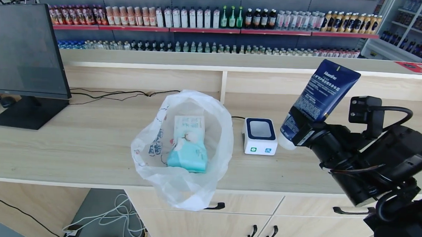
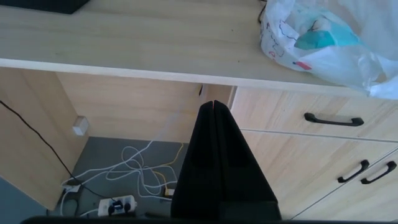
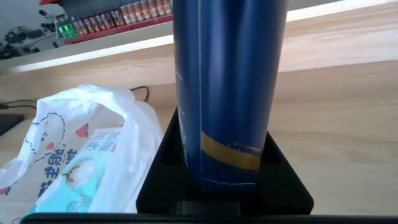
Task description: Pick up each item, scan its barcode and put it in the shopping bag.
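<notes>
A dark blue tube [image 3: 227, 81] with a gold band stands in the middle of the frame, clamped between the two black fingers of the right pincer [image 3: 222, 155], which press against its sides. Beside the pincer lies a white plastic shopping bag [image 3: 74, 118] with printed figures, its mouth open; a teal and white tissue pack [image 3: 81, 177] lies inside it. All rest over a light wooden surface [image 3: 336, 112]. A black cable [image 3: 144, 92] runs just behind the bag. In the far background, a red-edged shelf [image 3: 124, 12] carries rows of bottles.
</notes>
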